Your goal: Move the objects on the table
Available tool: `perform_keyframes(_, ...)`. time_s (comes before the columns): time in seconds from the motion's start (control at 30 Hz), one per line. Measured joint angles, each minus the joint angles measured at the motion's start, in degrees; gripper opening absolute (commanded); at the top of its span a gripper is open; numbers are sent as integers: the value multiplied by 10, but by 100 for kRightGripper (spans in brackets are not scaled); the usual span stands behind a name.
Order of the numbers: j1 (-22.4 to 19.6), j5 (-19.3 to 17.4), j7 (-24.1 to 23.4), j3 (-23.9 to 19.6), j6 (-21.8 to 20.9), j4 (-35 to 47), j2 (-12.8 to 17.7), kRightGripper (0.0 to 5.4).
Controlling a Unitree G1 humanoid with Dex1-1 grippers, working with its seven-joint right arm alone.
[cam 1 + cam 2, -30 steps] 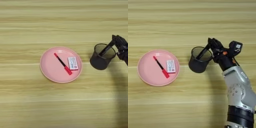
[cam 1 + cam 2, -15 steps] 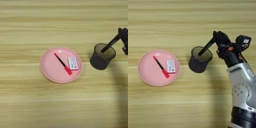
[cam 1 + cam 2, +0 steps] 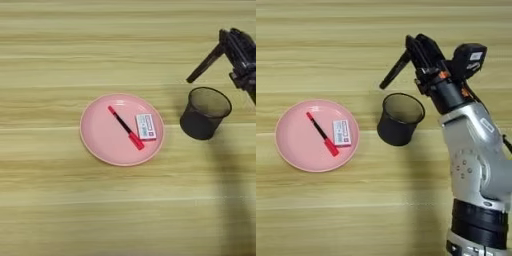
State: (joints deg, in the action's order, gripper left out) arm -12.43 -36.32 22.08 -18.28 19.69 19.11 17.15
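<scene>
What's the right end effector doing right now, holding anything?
Right end effector: closed on the slim black marker, held tilted in the air above and behind the black mesh pen cup.

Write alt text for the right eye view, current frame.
The right gripper holds a slim black marker in the air above and behind a black mesh pen cup on the wooden table. To the left, a pink plate carries a red-capped pen and a white eraser.

Both head cams look steeply down at the table (image 3: 60, 210). Left eye reaches further left, right eye further right; pink plate (image 3: 291, 150) shared.
</scene>
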Motion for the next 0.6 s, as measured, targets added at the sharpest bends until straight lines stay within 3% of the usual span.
perform_keyframes(0.3, -3, 4, 2, 76, 11, 11, -26, 120)
perform_keyframes(0.43, -3, 36, 23, 132, 3, -35, -50, 120)
perform_keyframes(0.6, -1, 68, 40, 173, -11, -90, -76, 120)
